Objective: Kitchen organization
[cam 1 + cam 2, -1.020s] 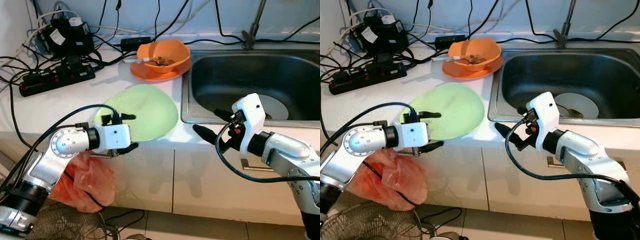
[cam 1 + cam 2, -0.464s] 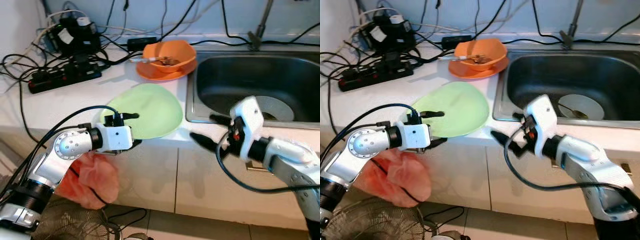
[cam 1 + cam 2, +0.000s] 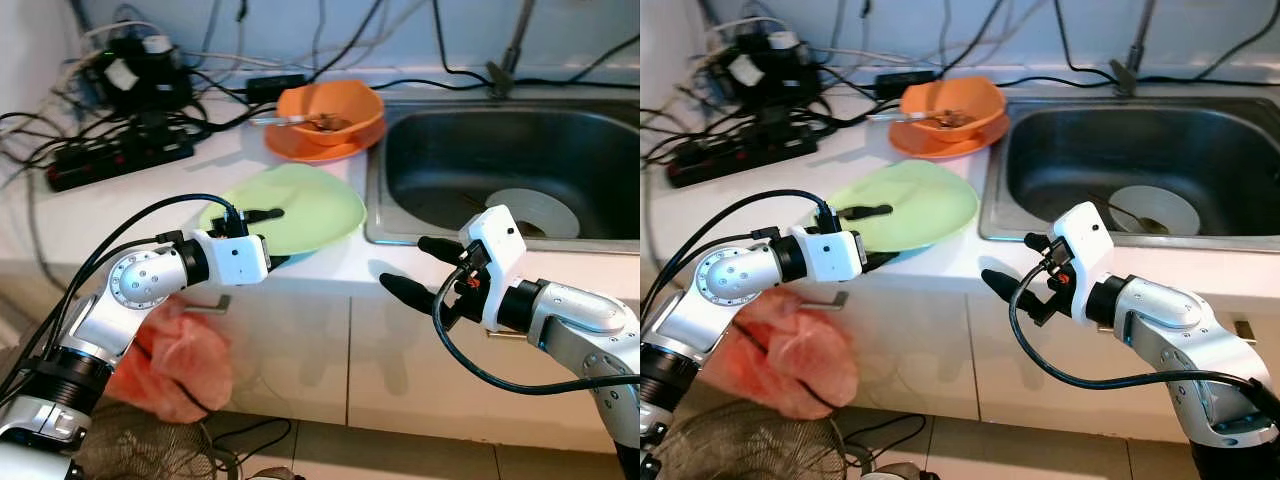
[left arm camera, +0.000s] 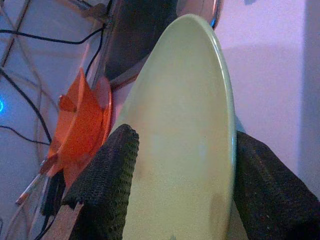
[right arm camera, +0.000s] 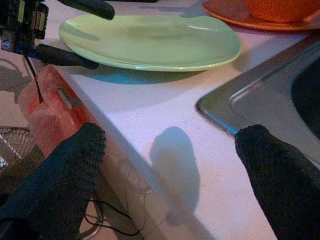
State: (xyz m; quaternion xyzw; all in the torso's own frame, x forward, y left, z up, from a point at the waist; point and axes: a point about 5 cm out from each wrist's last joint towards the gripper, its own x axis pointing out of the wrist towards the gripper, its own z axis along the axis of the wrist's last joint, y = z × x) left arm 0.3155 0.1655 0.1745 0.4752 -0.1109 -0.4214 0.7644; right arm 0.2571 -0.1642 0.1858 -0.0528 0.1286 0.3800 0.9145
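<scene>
since the earlier frame the left pincer [image 3: 268, 238] has moved in over the near edge of the green plate [image 3: 300, 203], so one black finger now lies across the plate's top and the other sits under its rim; it is clamped on the plate, and the left wrist view shows the plate [image 4: 185, 150] between the two textured fingers [image 4: 107, 185]. the plate's near edge looks tipped up a little off the white bench [image 3: 120, 200], with a shadow beneath it in the right wrist view, while its far side is near the bench surface; it sits left of centre in the left eye view, just beside the sink [image 3: 520, 170]. the right pincer [image 3: 420, 268] hangs in front of the bench edge at lower centre right, fingers spread apart and holding nothing, level with the sink's front rim. behind the plate, at upper centre, an orange bowl [image 3: 330, 108] stands on an orange plate [image 3: 300, 146] with food scraps and a utensil in it. a white dish [image 3: 540, 210] lies in the sink basin. a black power strip [image 3: 110, 160] and tangled cables [image 3: 140, 75] occupy the upper left. a red plastic bag [image 3: 175, 355] hangs below the bench at lower left.
</scene>
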